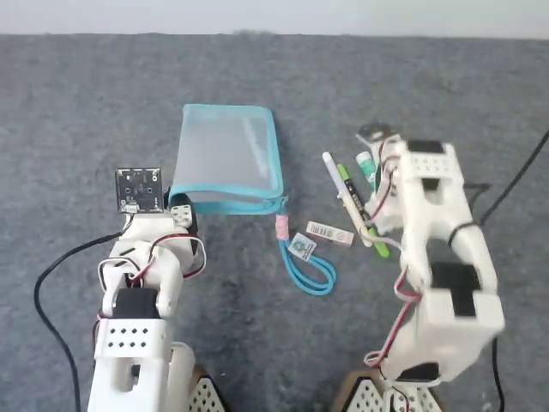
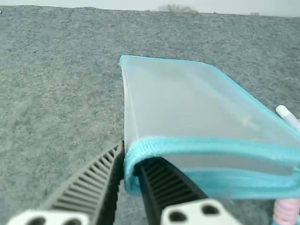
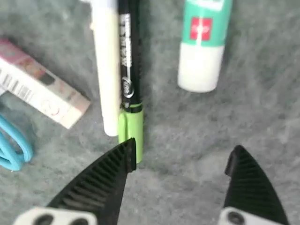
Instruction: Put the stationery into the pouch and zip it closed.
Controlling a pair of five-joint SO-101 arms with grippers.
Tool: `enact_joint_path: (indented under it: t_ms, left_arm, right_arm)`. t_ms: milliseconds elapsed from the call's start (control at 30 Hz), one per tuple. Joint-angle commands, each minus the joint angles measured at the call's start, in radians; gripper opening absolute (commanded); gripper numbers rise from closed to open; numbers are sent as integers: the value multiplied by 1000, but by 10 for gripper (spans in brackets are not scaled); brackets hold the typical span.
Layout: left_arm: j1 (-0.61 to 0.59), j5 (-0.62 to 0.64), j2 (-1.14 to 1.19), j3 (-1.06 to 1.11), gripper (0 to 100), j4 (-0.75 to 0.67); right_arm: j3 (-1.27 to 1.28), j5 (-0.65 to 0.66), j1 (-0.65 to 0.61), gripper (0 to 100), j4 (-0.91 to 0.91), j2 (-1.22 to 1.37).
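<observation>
Left gripper [image 2: 129, 161] clamped on pouch [image 2: 187, 101] near-left corner. Right gripper [image 3: 183, 152] spread apart, just short of green-capped pen [image 3: 130, 75]; pen axis near-far.

left arm [image 1: 163, 262]: white shell, black motor blocks [image 1: 133, 303], dotted plate [image 1: 130, 336] near base [image 1: 141, 382] | right arm [image 1: 442, 219]: white, black blocks | cables [image 1: 41, 296]: black, beside base; thin red-white wires [image 1: 199, 251] | fingers [image 2: 161, 183]: black, ribbed, white screw-holed mounts [image 2: 197, 214]

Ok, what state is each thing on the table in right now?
Pouch, unzipped, one corner pinched.
Left pincer, shut on the pouch's teal edge.
Marker, lying outside the pouch.
Right pincer, open above the marker's green end.
White pen, lying beside the marker.
Glue stick, on its side, loose.
Eraser, loose, outside the pouch.
</observation>
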Motion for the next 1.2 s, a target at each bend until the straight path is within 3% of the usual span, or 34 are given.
enact_joint_path:
  t_ms: [0, 167, 400, 633, 867, 1167]
  left_arm:
    - [-5, 12, -3, -45, 12, -35]
    - [-5, 12, -3, -45, 12, -35]
    - [-3, 12, -3, -45, 12, -35]
    - [-3, 12, -3, -45, 12, -35]
    - [-3, 12, -3, -45, 12, -35]
    - [-3, 12, -3, -45, 12, -35]
  right_arm:
    - [92, 12, -25, 277, -51, -143]
    - [101, 11, -30, 277, -51, -147]
    - [146, -29, -131, 276, -101, -111]
    - [103, -31, -44, 273, -122, -10]
    - [80, -31, 8, 124, -140, 38]
    - [84, -32, 12, 6, -159, 50]
